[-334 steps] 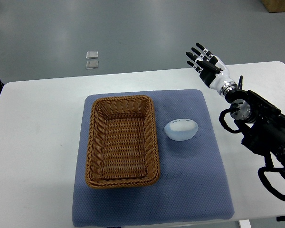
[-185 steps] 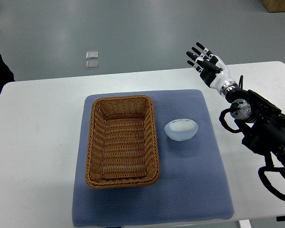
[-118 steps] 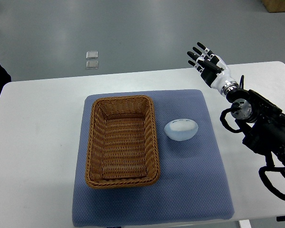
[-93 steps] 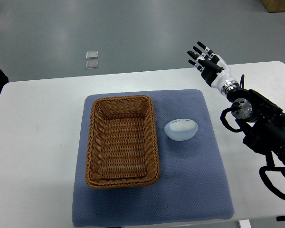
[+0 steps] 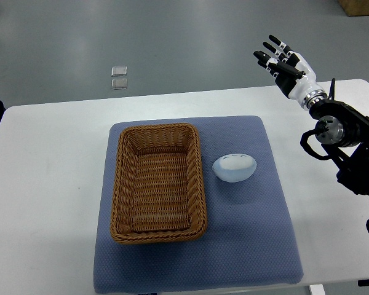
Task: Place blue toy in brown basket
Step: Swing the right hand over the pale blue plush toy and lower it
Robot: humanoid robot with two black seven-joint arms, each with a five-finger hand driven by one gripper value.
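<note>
A white worktop (image 5: 49, 184) with rounded far corners fills most of the view. A blue-grey mat (image 5: 246, 246) lies flat on it, about in the middle, reaching almost to the near edge, with bare white worktop to its left, right and far side. On the mat stand a brown basket (image 5: 158, 182), on the left half, and a pale blue toy (image 5: 234, 168), just right of the basket and apart from it. Beyond the far edge is grey floor (image 5: 172, 43), where two small clear squares (image 5: 119, 77) lie.
</note>
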